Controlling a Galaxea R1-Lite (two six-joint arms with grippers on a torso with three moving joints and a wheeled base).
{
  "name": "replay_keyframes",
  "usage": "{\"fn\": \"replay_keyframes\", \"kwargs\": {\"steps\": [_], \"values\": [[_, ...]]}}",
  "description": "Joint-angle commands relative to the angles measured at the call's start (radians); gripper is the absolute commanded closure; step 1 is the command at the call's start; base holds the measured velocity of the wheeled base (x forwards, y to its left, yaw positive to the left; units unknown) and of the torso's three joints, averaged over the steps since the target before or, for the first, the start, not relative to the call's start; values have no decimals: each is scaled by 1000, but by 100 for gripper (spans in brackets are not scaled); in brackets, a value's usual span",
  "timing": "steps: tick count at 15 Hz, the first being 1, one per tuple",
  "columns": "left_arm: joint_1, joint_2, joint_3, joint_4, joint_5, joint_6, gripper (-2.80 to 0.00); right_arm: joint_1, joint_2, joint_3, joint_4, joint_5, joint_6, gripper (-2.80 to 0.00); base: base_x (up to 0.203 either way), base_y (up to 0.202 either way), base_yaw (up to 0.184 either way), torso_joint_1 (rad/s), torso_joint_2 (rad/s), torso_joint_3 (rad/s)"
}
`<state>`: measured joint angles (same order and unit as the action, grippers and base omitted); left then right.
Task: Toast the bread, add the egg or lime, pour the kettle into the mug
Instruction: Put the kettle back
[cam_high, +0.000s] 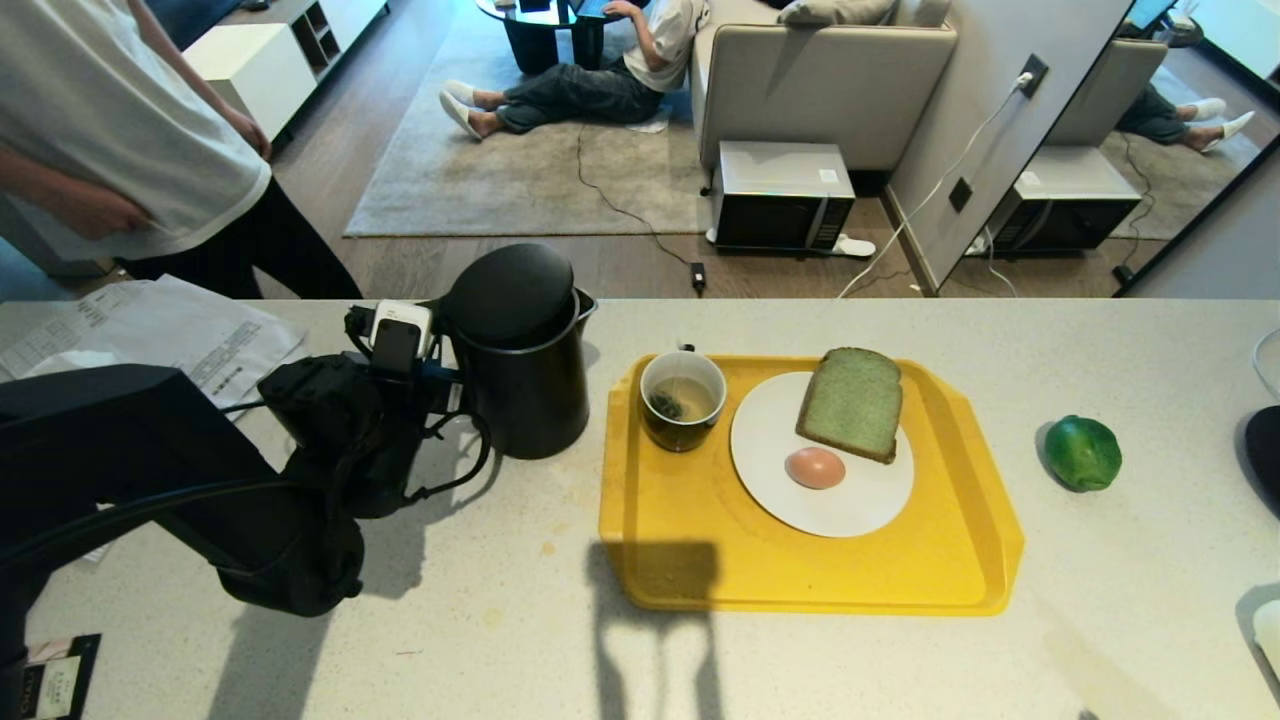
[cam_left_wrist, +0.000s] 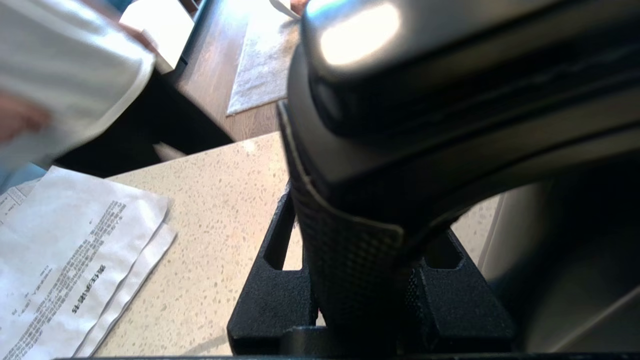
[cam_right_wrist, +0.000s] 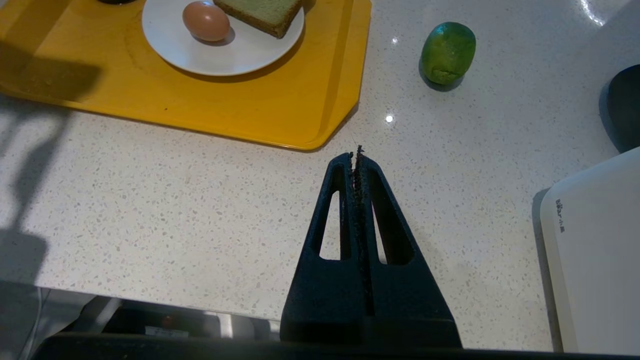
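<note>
The black kettle (cam_high: 525, 350) stands upright on the counter, just left of the yellow tray (cam_high: 680, 560). My left gripper (cam_high: 445, 375) reaches in from the left and is shut on the kettle's textured handle (cam_left_wrist: 350, 260), one finger on each side. On the tray, the mug (cam_high: 682, 400) holds pale liquid. Beside it a white plate (cam_high: 860, 505) carries the green bread (cam_high: 852, 403) and the egg (cam_high: 815, 467). The lime (cam_high: 1082, 452) lies on the counter right of the tray. My right gripper (cam_right_wrist: 356, 152) hangs shut and empty over the counter's near edge, short of the tray's corner.
Printed papers (cam_high: 150, 335) lie on the counter behind my left arm. A person (cam_high: 120, 110) stands at the far left beyond the counter. A white appliance (cam_right_wrist: 595, 250) and a dark object (cam_high: 1262, 450) sit at the right end.
</note>
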<state>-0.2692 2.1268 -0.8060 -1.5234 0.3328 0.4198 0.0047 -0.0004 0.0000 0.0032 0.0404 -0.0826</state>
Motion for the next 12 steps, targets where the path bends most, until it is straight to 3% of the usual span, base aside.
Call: {"fn": "replay_keyframes", "kwargs": {"steps": [1, 6, 7, 10, 11, 12], "values": [[7, 1, 16, -7, 2, 4, 0, 0, 0, 2, 0, 1, 0, 0, 0, 0, 0, 0, 0, 0], [10, -15, 62, -7, 2, 4, 0, 0, 0, 2, 0, 1, 0, 0, 0, 0, 0, 0, 0, 0], [10, -21, 62, -7, 0, 6, -280, 1, 0, 2, 0, 1, 0, 0, 0, 0, 0, 0, 0, 0], [11, -27, 67, -7, -14, 5, -280, 0, 0, 2, 0, 1, -1, 0, 0, 0, 0, 0, 0, 0], [11, -27, 67, -7, -14, 4, -268, 1, 0, 2, 0, 1, 0, 0, 0, 0, 0, 0, 0, 0], [11, -25, 65, -7, -15, 4, 0, 0, 0, 2, 0, 1, 0, 0, 0, 0, 0, 0, 0, 0]]}}
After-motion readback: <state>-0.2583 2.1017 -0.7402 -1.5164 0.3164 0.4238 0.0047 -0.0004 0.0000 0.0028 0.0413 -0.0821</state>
